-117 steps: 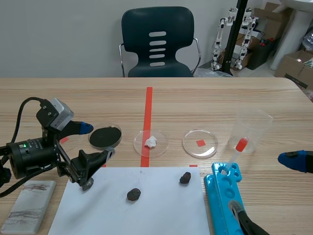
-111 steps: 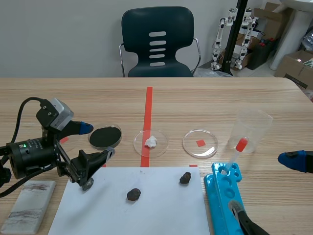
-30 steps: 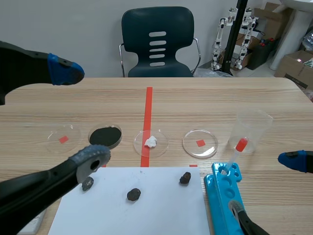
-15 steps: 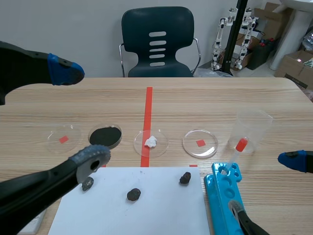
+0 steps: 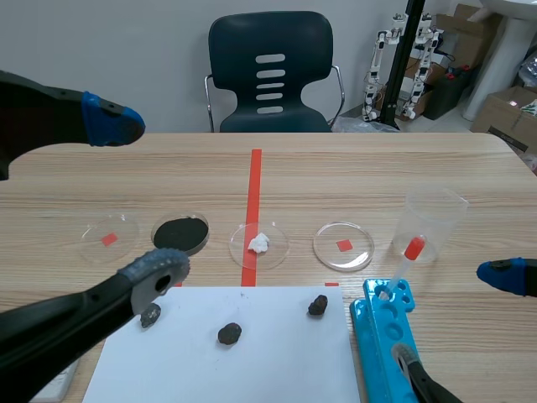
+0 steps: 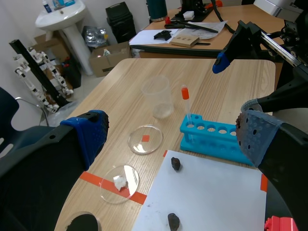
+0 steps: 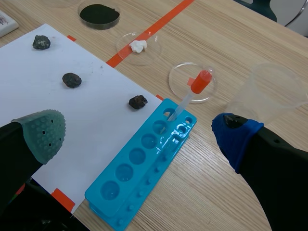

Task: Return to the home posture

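left gripper (image 5: 136,197): raised over the left of the table (image 5: 377,168), fingers spread wide, holding nothing. right gripper (image 7: 139,134): fingers wide apart, empty, above the blue tube rack (image 7: 144,159) and white paper (image 7: 91,110). dropper (image 7: 192,94): stands in the rack's end hole. three dark stones (image 7: 71,80): on the paper. plastic cup (image 7: 269,91): near the rack.
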You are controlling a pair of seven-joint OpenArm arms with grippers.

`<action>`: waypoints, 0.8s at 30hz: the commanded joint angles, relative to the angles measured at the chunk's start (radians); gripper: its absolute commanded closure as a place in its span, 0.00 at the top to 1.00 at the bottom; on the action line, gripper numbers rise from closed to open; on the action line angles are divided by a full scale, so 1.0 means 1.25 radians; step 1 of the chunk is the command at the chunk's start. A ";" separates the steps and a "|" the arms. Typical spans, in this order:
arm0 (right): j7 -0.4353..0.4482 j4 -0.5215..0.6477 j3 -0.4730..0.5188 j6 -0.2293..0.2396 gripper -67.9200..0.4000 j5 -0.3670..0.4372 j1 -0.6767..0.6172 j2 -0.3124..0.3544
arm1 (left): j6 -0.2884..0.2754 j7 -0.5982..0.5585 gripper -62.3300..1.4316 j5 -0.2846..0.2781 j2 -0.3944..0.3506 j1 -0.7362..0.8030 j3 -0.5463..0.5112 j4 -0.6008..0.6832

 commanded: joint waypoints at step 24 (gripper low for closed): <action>0.009 0.004 0.005 0.001 0.95 0.009 0.007 0.000 | 0.002 0.008 0.89 -0.008 0.006 -0.002 0.008 0.003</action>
